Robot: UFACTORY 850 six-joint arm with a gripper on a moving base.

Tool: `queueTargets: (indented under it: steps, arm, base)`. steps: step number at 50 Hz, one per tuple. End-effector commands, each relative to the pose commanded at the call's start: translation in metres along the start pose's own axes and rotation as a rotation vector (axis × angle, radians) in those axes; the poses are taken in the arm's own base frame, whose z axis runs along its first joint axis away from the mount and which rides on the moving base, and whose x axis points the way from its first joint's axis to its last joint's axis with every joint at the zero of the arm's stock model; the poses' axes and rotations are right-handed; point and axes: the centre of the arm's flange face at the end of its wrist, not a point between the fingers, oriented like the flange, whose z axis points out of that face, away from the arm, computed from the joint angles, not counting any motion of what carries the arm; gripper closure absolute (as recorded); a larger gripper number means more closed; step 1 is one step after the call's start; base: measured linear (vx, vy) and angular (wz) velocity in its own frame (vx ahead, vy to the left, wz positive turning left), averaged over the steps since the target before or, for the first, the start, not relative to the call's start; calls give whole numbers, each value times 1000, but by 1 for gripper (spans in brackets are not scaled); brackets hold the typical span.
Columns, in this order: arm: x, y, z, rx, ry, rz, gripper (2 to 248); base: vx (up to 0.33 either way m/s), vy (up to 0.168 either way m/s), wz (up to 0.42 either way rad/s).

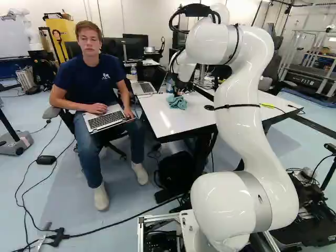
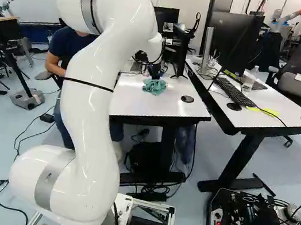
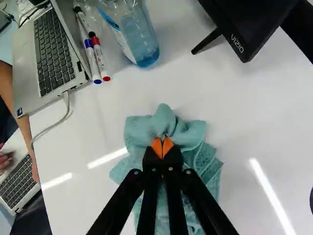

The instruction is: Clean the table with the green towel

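You have bright light, with white glare streaks (image 3: 270, 192) on the bench (image 3: 244, 122) either side of the fingers (image 1: 178, 93).

White arm (image 2: 92, 96), crumpled green towel (image 2: 154, 86) on white table (image 2: 129, 100), black keyboard (image 2: 236, 92) on neighbouring desk (image 2: 248, 121)

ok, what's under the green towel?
White tabletop shows around its visible edges. Directly beneath the green towel everything is covered, so can't tell if anything's hidden there. On top, the end effector is closed on a fold.
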Motion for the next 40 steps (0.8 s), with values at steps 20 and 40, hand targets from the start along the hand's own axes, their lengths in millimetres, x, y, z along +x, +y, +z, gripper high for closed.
queueTargets:
  steps: [20,40]
  arm:
    - [23,-13,21,14,33,-13,228]
    - [12,-40,19,32,21,-44,228]
  base:
    - [0,0,0]
    - [0,0,0]
